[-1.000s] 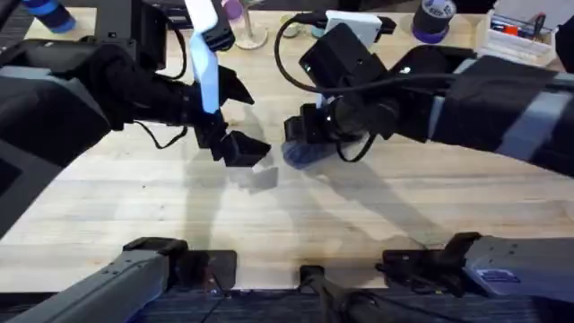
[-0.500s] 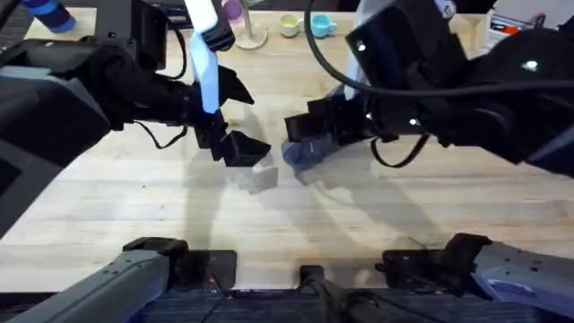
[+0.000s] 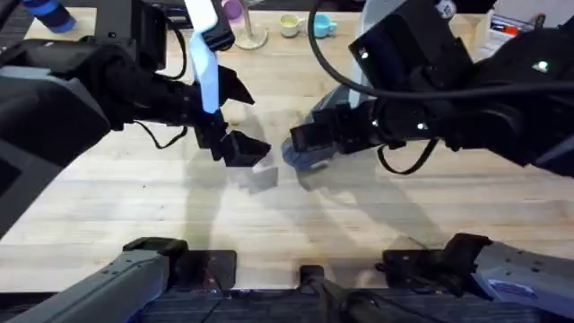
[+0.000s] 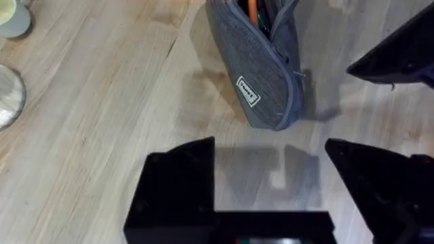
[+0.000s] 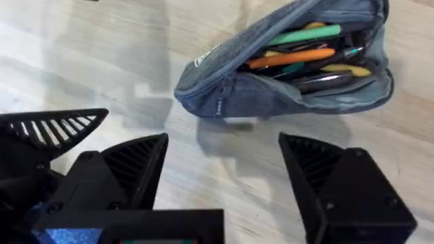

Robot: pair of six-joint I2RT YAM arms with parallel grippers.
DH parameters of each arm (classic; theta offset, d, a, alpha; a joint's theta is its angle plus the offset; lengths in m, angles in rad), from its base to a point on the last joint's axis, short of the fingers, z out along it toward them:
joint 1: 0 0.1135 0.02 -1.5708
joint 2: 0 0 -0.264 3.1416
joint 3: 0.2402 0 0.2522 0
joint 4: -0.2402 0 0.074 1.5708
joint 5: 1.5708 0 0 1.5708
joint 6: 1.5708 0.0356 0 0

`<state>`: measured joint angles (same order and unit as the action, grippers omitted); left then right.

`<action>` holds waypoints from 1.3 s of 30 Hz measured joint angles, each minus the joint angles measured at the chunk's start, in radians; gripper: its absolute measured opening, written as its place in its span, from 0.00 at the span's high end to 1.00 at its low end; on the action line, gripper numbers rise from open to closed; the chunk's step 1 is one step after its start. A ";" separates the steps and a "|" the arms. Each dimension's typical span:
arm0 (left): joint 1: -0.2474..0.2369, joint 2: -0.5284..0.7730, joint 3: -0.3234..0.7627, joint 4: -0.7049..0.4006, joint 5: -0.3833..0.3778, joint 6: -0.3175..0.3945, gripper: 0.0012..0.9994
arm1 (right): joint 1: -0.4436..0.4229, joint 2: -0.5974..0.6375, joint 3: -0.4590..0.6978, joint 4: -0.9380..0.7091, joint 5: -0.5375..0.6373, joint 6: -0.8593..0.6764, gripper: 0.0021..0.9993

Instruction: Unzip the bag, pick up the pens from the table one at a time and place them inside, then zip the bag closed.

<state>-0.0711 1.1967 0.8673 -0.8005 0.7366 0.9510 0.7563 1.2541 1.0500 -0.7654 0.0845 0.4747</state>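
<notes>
Lying unzipped mid-tabletop (image 5: 81,74), the bag (image 5: 285,88) holds pens (image 5: 291,57); both end effectors, left (image 4: 271,169) and right (image 5: 224,163), hover spread, ready for zipping.

Bag (image 3: 305,154) on table (image 3: 134,215) — between both grippers; partly hidden.

You're getting soft, even overhead light; faint shadows are pooling on the pale wooden butcher-block tabletop (image 3: 108,211), near arms blurring.
</notes>
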 joint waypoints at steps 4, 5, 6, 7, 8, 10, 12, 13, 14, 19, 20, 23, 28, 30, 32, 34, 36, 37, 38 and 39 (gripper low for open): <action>0.000 0.000 0.000 0.000 0.000 0.000 0.01 | 0.000 0.000 0.000 0.000 -0.003 0.000 0.00; 0.000 0.000 0.000 0.000 0.000 0.000 0.01 | 0.000 0.000 0.000 0.000 -0.003 0.000 0.00; 0.000 0.000 0.000 0.000 0.000 0.000 0.01 | 0.000 0.000 0.000 0.000 -0.003 0.000 0.00; 0.000 0.000 0.000 0.000 0.000 0.000 0.01 | 0.000 0.000 0.000 0.000 -0.003 0.000 0.00; 0.000 0.000 0.000 0.000 0.000 0.000 0.01 | 0.000 0.000 0.000 0.000 -0.003 0.000 0.00; 0.000 0.000 0.000 0.000 0.000 0.000 0.01 | 0.000 0.000 0.000 0.000 -0.003 0.002 0.00; 0.000 0.000 0.000 0.000 0.000 0.000 0.01 | 0.000 0.000 0.000 0.000 -0.003 0.003 0.00; 0.000 0.000 0.000 0.000 0.000 0.000 0.01 | 0.000 0.000 0.000 0.000 -0.003 0.004 0.00; 0.000 0.000 0.000 0.000 0.000 0.000 0.01 | 0.000 0.002 0.000 0.000 -0.003 0.004 0.00; 0.000 0.000 0.000 0.000 0.000 0.000 0.01 | 0.000 0.041 -0.007 0.016 -0.003 0.012 0.00; 0.000 0.000 0.000 0.000 0.000 0.000 0.01 | 0.000 0.052 -0.015 0.026 -0.003 0.018 0.00; 0.000 0.000 0.000 0.000 0.000 0.000 0.01 | 0.000 0.084 -0.043 0.076 -0.003 0.042 0.00; 0.000 0.000 0.000 0.000 0.000 0.000 0.01 | 0.000 0.124 -0.062 0.161 -0.002 0.062 0.00; 0.000 0.000 0.000 0.000 0.000 0.000 0.01 | 0.000 0.143 -0.062 0.188 -0.003 0.067 0.00; 0.000 0.000 0.000 0.000 0.000 0.000 0.01 | 0.000 0.169 -0.062 0.211 -0.003 0.070 0.00; 0.000 0.000 0.000 0.000 0.000 0.000 0.01 | 0.000 0.201 -0.062 0.231 -0.003 0.072 0.00; 0.000 0.000 0.000 0.000 0.000 0.000 0.01 | 0.000 0.230 -0.062 0.245 -0.002 0.072 0.00; 0.000 0.000 0.000 0.000 0.000 0.000 0.01 | 0.000 0.241 -0.062 0.249 -0.002 0.073 0.02; 0.000 0.000 0.000 0.000 0.000 0.000 0.01 | 0.000 0.250 -0.062 0.251 -0.001 0.076 0.05; 0.000 0.000 0.000 0.000 0.000 0.000 0.01 | 0.000 0.254 -0.062 0.252 0.000 0.078 0.10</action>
<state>-0.0711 1.1967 0.8673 -0.8005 0.7368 0.9508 0.7563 1.5084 0.9878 -0.5134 0.0847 0.5532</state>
